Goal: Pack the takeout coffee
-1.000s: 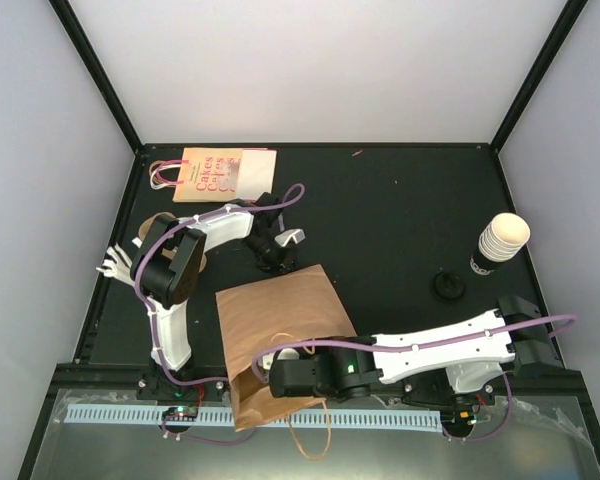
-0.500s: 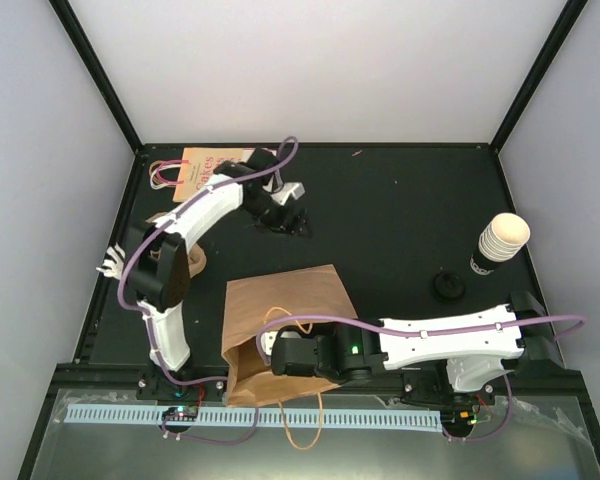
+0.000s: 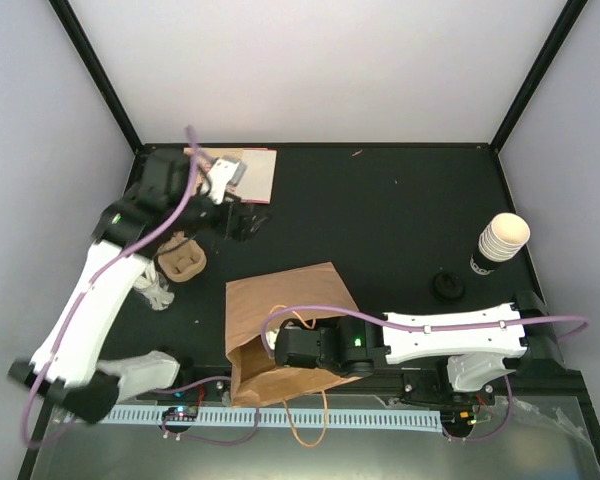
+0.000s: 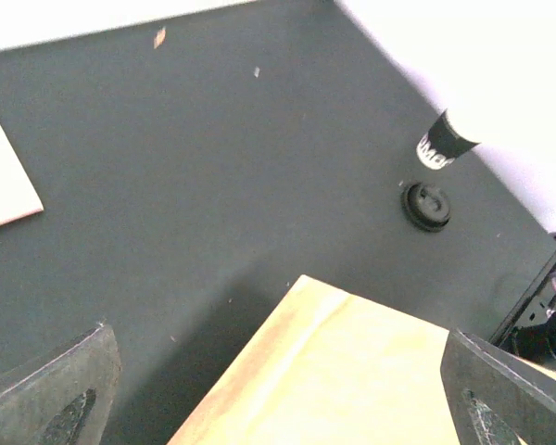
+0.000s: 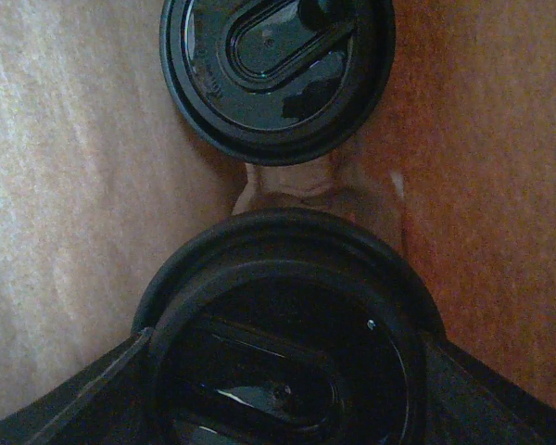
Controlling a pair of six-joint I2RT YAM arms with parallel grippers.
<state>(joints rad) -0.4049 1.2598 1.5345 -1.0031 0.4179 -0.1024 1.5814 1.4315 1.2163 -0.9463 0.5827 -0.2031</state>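
The takeout coffee (image 5: 283,315) stands inside the brown paper bag (image 3: 290,300) beside a second lidded cup (image 5: 278,74), clasped by the right pincer (image 5: 284,357), whose arm lies low, reaching into the bag. The left arm stretches far over the desk (image 3: 380,200), with the left pincer (image 4: 273,348) spread wide and holding nothing.

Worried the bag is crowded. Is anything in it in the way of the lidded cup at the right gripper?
Partly. Another lidded cup stands in the brown paper bag, just beyond the takeout coffee in the right gripper. Their lids are apart; nothing else visible blocks it.
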